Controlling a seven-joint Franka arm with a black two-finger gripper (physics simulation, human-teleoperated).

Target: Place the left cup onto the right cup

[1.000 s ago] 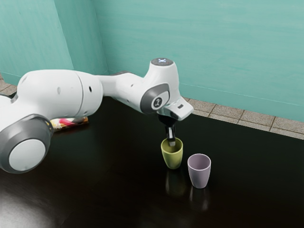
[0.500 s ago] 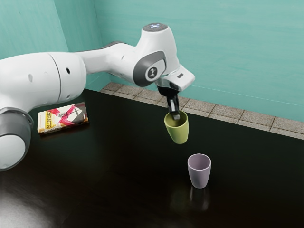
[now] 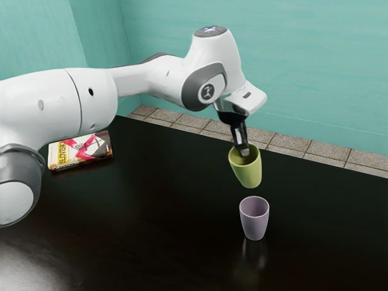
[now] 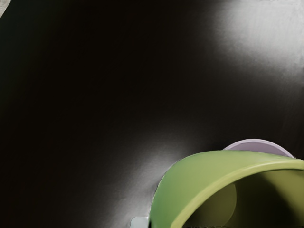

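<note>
The green cup, a smooth matte tumbler tapering to a rounded base, hangs in the air well clear of the table, tilted slightly off upright. The black gripper comes down on it from twelve o'clock, its jaws pinching the cup's thin wall at the rim. The lilac cup, the same tapered shape with a soft satin skin, stands upright on the table at about five o'clock from the green one, with open air between them. From the hand's own camera, the green cup curves broad and close, and a sliver of the lilac cup peeks out just past its lip. The table is black and glossy enough to mirror the lilac cup. A flat book with a red and white cover lies at roughly nine o'clock, well apart from both cups, close by the white, rounded arm. At twelve o'clock runs a strip of grey stone tiles, then a teal wall
</note>
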